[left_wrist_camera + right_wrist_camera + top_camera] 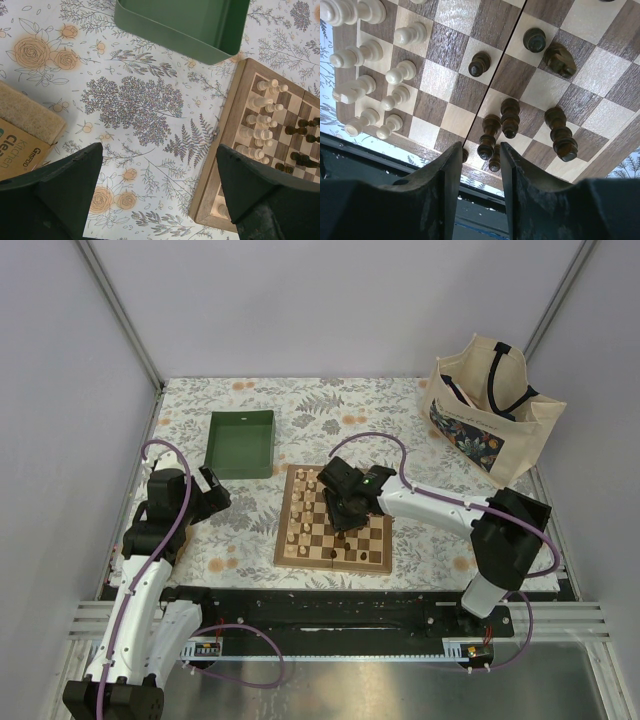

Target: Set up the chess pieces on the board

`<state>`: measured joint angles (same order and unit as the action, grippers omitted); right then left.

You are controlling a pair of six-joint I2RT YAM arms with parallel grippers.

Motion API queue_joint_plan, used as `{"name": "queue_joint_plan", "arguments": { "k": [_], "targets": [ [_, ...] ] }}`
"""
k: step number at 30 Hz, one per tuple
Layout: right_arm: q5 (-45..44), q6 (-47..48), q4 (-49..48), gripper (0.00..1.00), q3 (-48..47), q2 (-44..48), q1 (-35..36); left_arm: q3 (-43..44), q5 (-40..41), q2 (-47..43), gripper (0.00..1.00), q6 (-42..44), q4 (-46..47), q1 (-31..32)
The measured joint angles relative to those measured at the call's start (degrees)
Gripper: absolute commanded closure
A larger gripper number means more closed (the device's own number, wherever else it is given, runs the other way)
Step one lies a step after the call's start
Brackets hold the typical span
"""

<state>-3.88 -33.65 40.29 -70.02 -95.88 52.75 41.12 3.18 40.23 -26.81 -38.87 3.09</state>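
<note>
Arranging dark chess pieces [510,117] on the board [540,90]: poising right fingers [447,185], narrowly parted, grasp undeterminable, over a near-edge cluster; resting left fingers [60,190] spread, empty, above the desk [135,100]. Next: isolating one piece without toppling neighbours.

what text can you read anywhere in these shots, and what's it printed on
"Kitchen": on the cardboard box at the left edge of the left wrist view.
"Clea": same box, the line beside it, with the rest of the word hidden.
Small brand word along the box's edge: too blurred to read for sure.
Tote bag: floral print only, no legible words.
</note>
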Motion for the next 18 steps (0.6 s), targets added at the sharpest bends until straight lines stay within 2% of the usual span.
{"name": "queue_joint_plan", "arguments": {
  "k": [4,9,14,18],
  "targets": [
    [-0.1,0.3,0.0,0.58,-0.5,-0.9,0.0,0.0,0.0,0.0,0.01,0.0,0.0,0.0],
    [-0.2,0.4,0.3,0.65,-0.5,-1.5,0.0,0.0,0.0,0.0,0.01,0.0,0.0,0.0],
    [-0.7,0.8,0.3,0.84,-0.5,-1.5,0.0,0.0,0.0,0.0,0.01,0.0,0.0,0.0],
    [-1.0,1.0,0.5,0.89,-0.5,-1.3,0.0,0.0,0.0,0.0,0.01,0.0,0.0,0.0]
  ]
}}
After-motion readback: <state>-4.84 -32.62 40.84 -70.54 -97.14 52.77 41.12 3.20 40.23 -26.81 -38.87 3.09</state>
